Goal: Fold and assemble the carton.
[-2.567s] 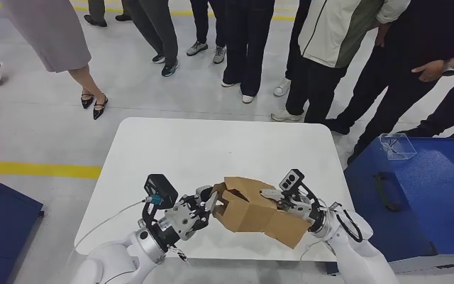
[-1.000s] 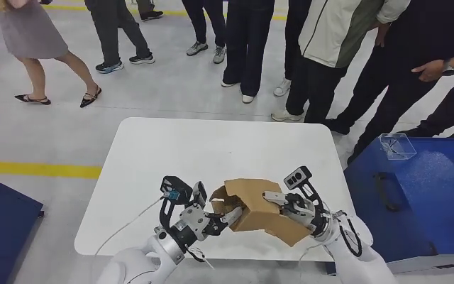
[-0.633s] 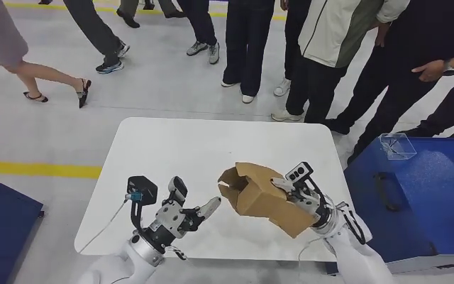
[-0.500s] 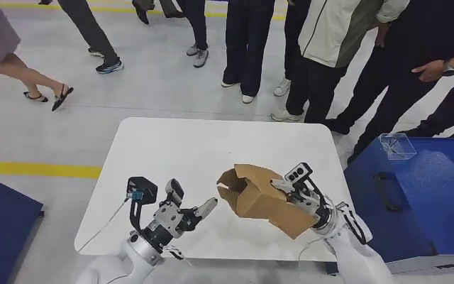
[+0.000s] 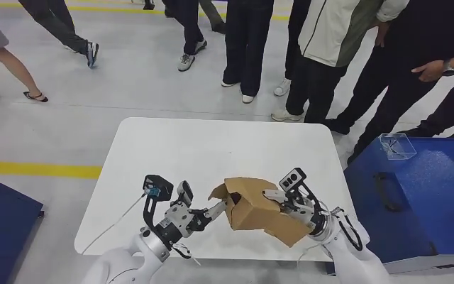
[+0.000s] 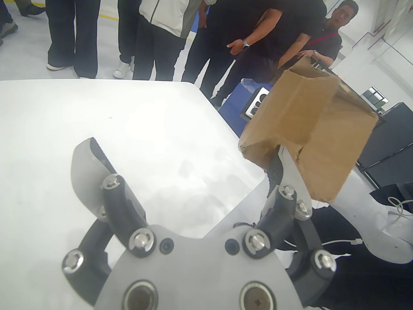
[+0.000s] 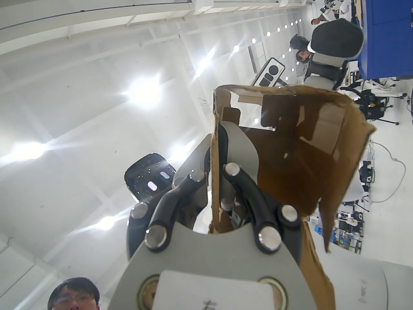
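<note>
Brown cardboard carton (image 5: 259, 209), partly formed into a box, held well above the white desk (image 5: 213, 149). Right hand (image 7: 214, 162) grasps one wall. Left hand (image 6: 180, 156) is released, one fingertip touching unclosed end flaps.

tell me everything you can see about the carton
A brown cardboard carton, partly folded, creased and torn at some edges, with one end open and its flaps loose. It is tilted in the air at the near edge of the table. The right pincer is shut on one wall, and one finger of the open left pincer seems to touch a lower corner.
</note>
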`<action>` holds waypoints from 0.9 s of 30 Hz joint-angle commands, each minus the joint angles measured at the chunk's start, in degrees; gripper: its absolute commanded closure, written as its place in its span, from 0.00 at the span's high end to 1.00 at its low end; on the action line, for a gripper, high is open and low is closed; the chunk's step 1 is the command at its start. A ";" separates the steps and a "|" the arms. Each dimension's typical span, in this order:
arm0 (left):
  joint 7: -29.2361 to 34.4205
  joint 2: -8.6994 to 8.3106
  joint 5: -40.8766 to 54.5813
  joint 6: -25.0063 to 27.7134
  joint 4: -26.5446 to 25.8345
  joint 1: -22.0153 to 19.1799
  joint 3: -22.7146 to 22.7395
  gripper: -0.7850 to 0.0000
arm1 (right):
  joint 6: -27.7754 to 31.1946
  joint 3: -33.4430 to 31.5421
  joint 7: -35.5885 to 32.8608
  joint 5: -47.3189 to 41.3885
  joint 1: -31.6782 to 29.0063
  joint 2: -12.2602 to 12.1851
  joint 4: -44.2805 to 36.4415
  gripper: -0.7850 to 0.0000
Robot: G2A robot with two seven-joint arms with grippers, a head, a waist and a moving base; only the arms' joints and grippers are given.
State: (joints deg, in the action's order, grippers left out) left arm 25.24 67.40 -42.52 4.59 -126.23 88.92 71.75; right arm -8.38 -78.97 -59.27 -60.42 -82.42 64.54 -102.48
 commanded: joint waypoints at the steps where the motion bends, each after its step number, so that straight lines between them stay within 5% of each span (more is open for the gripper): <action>1: 1.68 0.00 -0.41 -0.02 0.38 -0.58 -0.78 1.00 | 0.44 0.11 -0.08 0.90 -0.03 -0.02 -0.15 0.00; 17: -5.10 0.26 7.50 -2.06 -3.49 1.72 3.62 1.00 | 8.87 0.61 1.47 10.06 1.38 0.06 1.97 0.00; 27: -1.06 0.49 -0.48 -5.19 -1.09 -1.83 -1.15 1.00 | 8.06 0.73 -0.14 10.12 1.38 -0.05 1.88 0.00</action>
State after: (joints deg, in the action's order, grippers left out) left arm 24.32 67.82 -42.93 -0.27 -127.52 87.42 71.02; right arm -0.26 -78.23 -59.24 -50.36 -81.02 64.51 -100.59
